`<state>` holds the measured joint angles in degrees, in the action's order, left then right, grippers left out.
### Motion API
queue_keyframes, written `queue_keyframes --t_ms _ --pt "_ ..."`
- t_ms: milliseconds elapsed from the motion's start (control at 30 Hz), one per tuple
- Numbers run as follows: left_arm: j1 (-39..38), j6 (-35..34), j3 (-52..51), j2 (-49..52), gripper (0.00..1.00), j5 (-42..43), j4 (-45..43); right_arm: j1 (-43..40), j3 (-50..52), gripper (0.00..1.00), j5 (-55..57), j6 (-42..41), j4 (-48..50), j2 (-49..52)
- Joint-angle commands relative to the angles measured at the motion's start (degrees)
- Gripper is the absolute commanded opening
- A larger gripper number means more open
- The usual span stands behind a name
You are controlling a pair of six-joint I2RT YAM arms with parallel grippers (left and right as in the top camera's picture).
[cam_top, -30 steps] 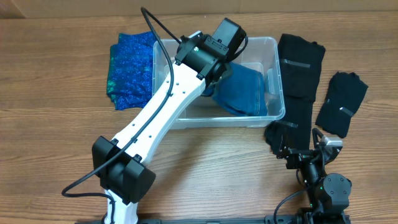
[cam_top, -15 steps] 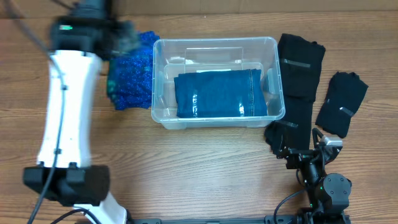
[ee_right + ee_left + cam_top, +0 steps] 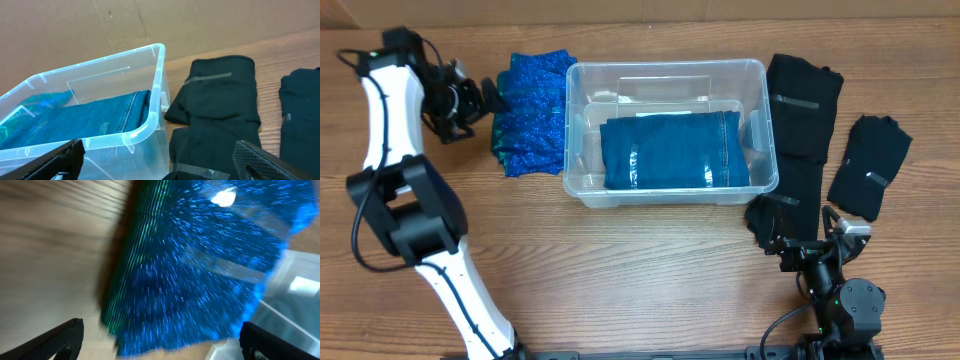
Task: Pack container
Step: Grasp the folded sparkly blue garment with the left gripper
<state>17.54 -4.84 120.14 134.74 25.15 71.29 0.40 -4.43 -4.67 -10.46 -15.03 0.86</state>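
Left arm [image 3: 388, 110]: white links, black joints, black cable. Right arm [image 3: 845, 300]: all black, silver plate. Left pincer [image 3: 160, 330], right pincer [image 3: 159, 147]: black fingers.

The gripper [image 3: 159, 150] holds its fingers [image 3: 57, 161] wide apart at the lower corners. Ahead of the left finger sits the container [image 3: 158, 70], holding folded denim [image 3: 100, 117]. Ahead of the right finger, black garments [image 3: 220, 95] lie on the table [image 3: 272, 47].

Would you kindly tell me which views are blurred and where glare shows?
Left wrist view: motion-blurred, the sparkly blue cloth and wood grain smeared, a white glare spot near the top. Overhead view: sharp, soft reflections on the container walls. Right wrist view: sharp and evenly lit.
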Motion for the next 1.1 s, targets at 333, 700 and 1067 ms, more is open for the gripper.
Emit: queue_keyframes --t_ms 333,700,1067 --pt "-1.88 8.37 0.35 11.10 0.84 10.03 -7.87 -0.15 -0.13 1.00 -0.13 0.02 0.33 -0.31" --pt "-2.49 9.11 0.42 13.33 0.04 1.51 -2.21 -0.15 -0.13 1.00 -0.11 0.02 0.33 -0.31" --pt "-1.77 9.11 9.51 -4.37 0.04 6.19 16.79 -0.15 -0.13 1.00 -0.11 0.02 0.33 -0.31"
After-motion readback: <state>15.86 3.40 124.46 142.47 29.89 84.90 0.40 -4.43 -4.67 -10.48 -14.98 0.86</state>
